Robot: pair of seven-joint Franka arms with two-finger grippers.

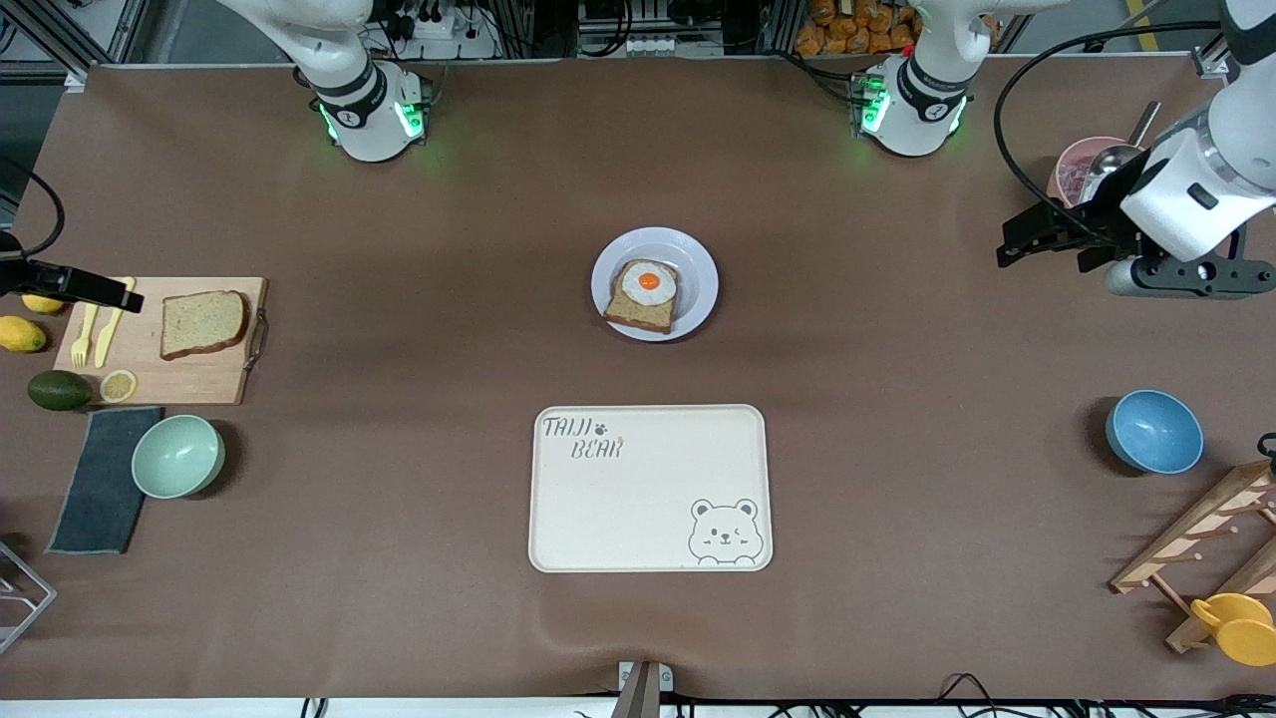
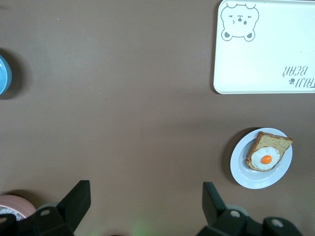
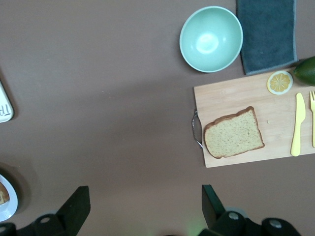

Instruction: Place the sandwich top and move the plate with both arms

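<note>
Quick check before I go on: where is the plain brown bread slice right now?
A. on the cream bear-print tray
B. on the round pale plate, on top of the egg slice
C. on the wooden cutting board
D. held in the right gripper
C: the plain brown bread slice lies flat on the wooden cutting board at the right arm's end of the table, beside the yellow knife.

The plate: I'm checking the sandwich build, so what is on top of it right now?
On the plate lies one bread slice bearing a fried egg. The sandwich top rests on the cutting board. Anything under the egg slice is hidden.
</note>
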